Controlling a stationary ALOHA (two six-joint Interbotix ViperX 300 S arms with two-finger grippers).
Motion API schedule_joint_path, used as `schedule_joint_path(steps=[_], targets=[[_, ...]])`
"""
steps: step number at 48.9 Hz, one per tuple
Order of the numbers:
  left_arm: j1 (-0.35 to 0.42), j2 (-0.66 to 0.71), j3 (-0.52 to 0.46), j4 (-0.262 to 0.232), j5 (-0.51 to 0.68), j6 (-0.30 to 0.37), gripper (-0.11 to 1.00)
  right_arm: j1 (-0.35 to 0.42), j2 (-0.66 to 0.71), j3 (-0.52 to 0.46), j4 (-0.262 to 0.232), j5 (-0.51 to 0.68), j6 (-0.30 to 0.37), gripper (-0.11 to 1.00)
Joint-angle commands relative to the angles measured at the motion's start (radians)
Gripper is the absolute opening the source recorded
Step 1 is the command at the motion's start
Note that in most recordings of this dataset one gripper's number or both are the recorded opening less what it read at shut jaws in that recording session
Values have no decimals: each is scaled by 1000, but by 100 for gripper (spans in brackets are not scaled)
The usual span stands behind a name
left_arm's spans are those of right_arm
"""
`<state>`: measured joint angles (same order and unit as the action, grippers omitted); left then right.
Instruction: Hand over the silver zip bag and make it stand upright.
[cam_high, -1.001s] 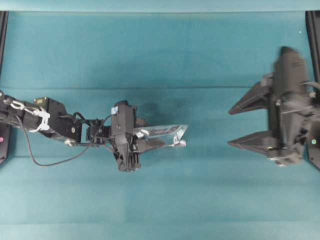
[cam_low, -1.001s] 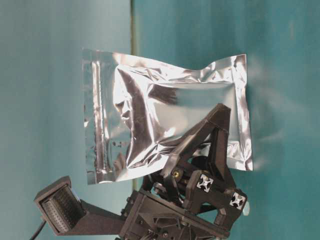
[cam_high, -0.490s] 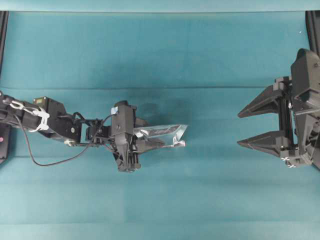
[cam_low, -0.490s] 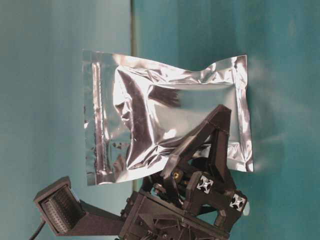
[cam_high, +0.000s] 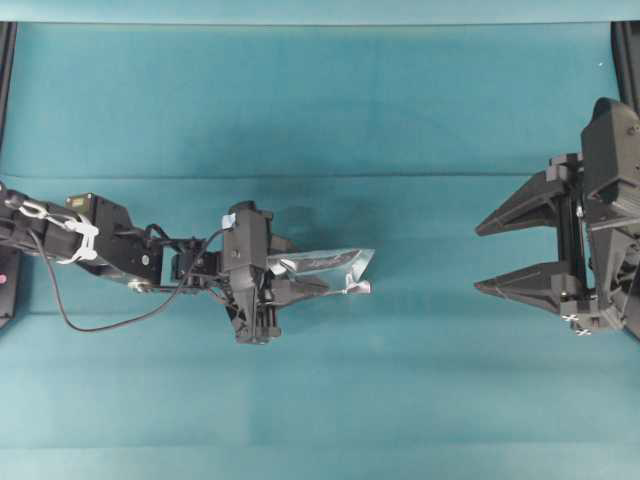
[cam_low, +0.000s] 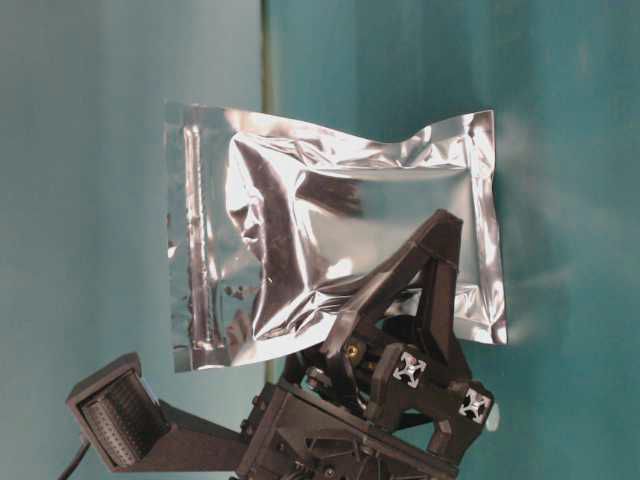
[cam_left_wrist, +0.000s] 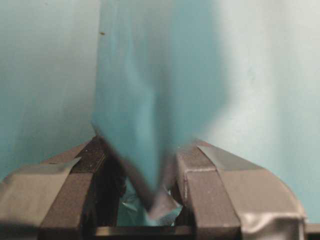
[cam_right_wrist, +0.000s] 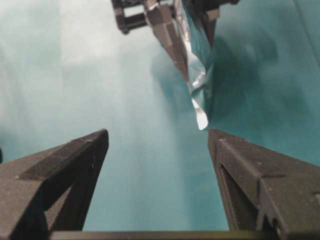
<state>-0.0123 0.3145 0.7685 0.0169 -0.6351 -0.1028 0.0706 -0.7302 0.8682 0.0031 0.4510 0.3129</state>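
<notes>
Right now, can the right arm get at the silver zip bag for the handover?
Probably yes. The right gripper is open and faces the silver zip bag, which the left gripper holds out toward it, with only bare table between them.

Teal cloth-covered table (cam_high: 330, 100) filling the overhead frame, with faint horizontal creases across the middle and lower part. Black frame rails (cam_high: 6, 60) at the upper left and upper right edges. Even, soft lighting; mild shadows near centre.
</notes>
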Motion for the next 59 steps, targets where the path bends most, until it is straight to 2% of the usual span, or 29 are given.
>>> schedule_joint_path(steps=[1,59], targets=[[-6,-11,0,3,0,2,28,2,-5,-8,-2,-9,11,87],[-6,-12,0,3,18,2,28,-2,-6,3,-2,-9,11,87]])
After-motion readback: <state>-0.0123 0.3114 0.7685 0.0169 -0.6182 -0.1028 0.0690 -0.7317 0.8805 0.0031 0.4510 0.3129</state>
